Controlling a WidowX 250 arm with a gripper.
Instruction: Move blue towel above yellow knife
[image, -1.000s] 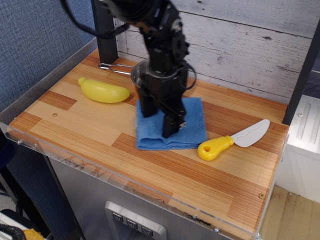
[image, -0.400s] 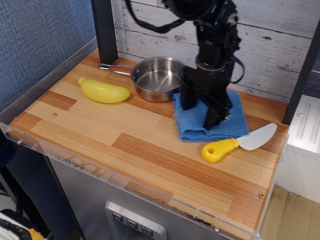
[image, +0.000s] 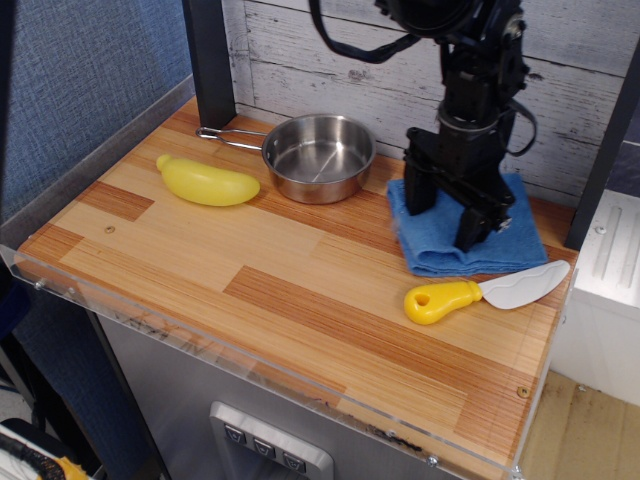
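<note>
The blue towel (image: 438, 250) lies folded at the back right of the wooden table, just behind the yellow knife (image: 443, 300). The knife lies flat with its yellow handle to the left and its curved white blade (image: 525, 286) pointing right. My black gripper (image: 447, 214) comes straight down onto the middle of the towel. Its fingers (image: 419, 190) stand wide apart and press into the cloth, not gripping it. The towel's front edge ends just short of the knife.
A steel pan (image: 318, 158) stands at the back centre, its handle pointing left. A yellow toy banana (image: 207, 182) lies at the left. Black posts stand at the back left (image: 208, 60) and at the right edge (image: 603, 140). The wooden table (image: 250, 290) has a clear rim.
My gripper has moved right and back with the towel, from in front of the pan to the back right. The knife has shifted slightly.
</note>
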